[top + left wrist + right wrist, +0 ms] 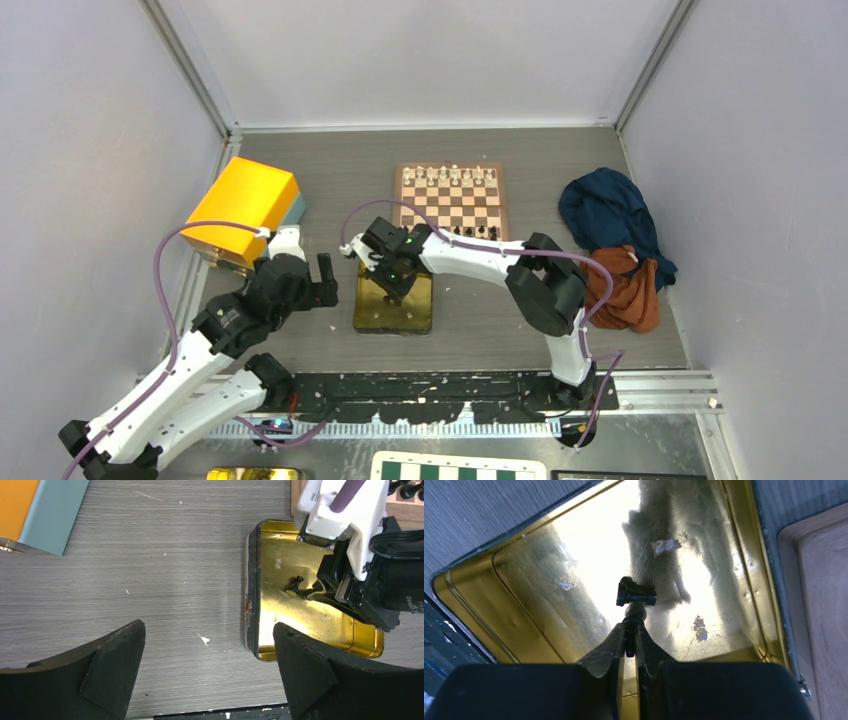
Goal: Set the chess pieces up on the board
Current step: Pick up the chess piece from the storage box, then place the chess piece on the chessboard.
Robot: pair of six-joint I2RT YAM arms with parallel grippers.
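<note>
The wooden board (450, 212) lies at the back centre, with cream-white chess pieces (450, 177) along its far rows and a few black pieces (475, 232) on its near row. In front of it stands a gold tin (392, 318) (251, 595) (469, 592). My right gripper (392, 272) (630, 630) reaches down into the tin, shut on a small black chess piece (629, 641) pinched at its tips. A second black piece (636, 594) (295, 585) lies on the tin floor just beyond the fingertips. My left gripper (322, 283) (210, 665) hovers wide open over bare table left of the tin, holding nothing.
An orange box (245, 205) (17, 505) sits at the back left. A dark blue cloth (610, 215) and an orange cloth (625, 290) lie bunched at the right. A green-and-white checkered board (455, 468) pokes in at the near edge.
</note>
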